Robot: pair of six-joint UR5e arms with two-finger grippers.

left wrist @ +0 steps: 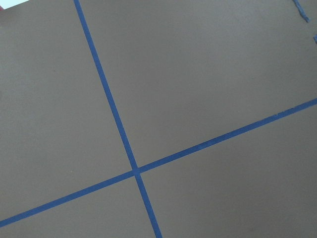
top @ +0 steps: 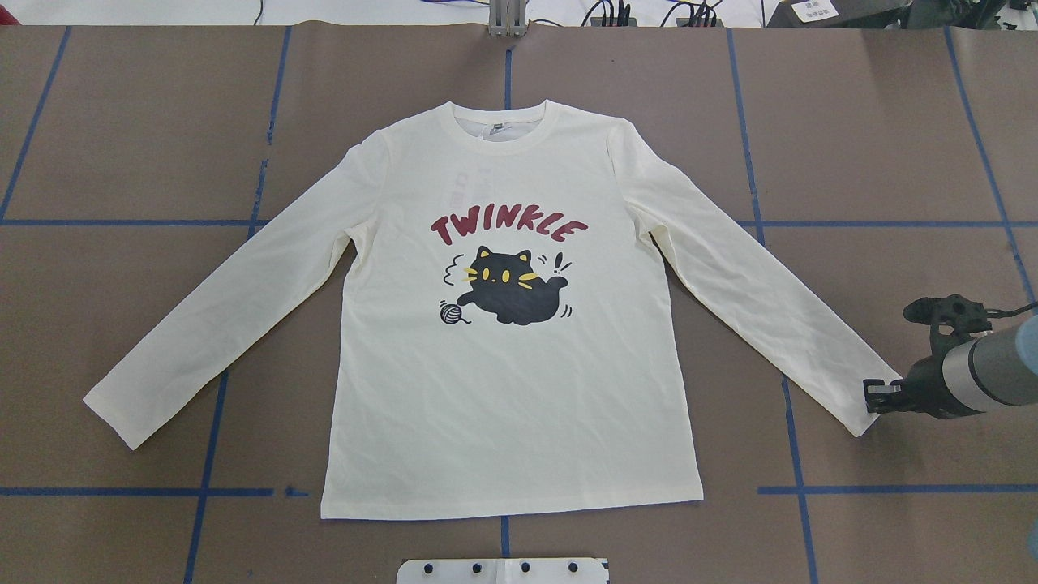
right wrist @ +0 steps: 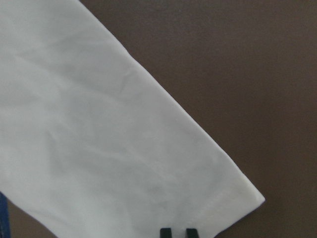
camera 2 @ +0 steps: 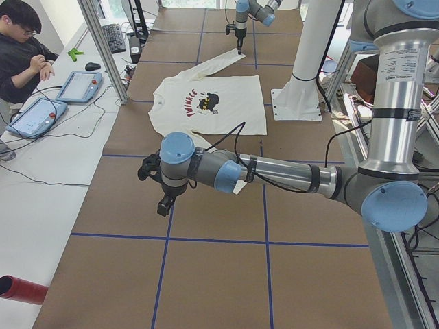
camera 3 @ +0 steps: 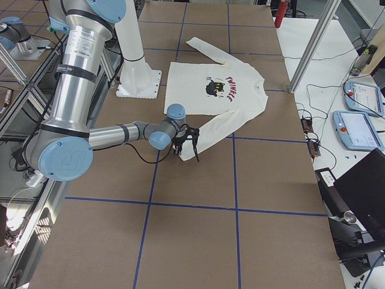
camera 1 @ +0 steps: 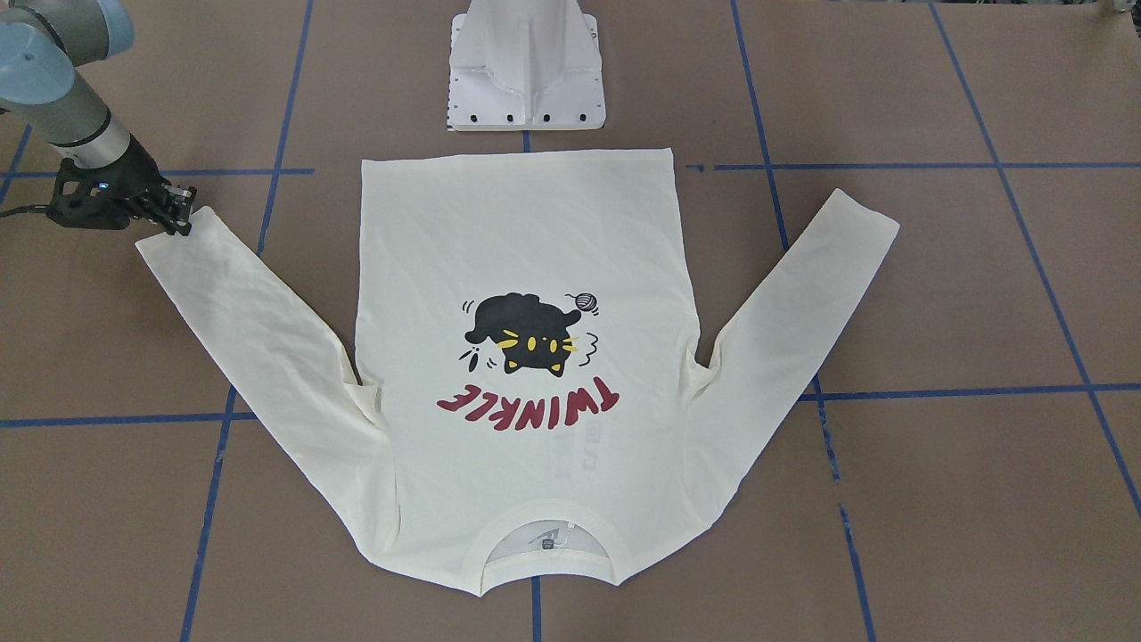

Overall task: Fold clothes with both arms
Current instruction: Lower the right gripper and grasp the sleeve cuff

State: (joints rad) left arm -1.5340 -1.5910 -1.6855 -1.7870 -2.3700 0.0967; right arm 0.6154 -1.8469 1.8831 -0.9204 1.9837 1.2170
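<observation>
The cream long-sleeved shirt [top: 503,389] lies flat and front up on the brown table, with the black cat and red "TWINKLE" showing and both sleeves spread out; it also shows in the front view [camera 1: 526,250]. My right gripper [top: 872,397] points down at the cuff of one sleeve [right wrist: 218,198]. Its fingertips [right wrist: 166,232] stand nearly together right over the hem, and the fabric lies flat. It shows at the left of the front view [camera 1: 181,214]. My left gripper [camera 2: 164,204] hangs over bare table beyond the other sleeve. I cannot tell whether it is open or shut.
The white pedestal base [camera 1: 526,80] stands just behind the shirt's hem. Blue tape lines [left wrist: 133,171] grid the table. An operator [camera 2: 20,41] with tablets sits past the collar side.
</observation>
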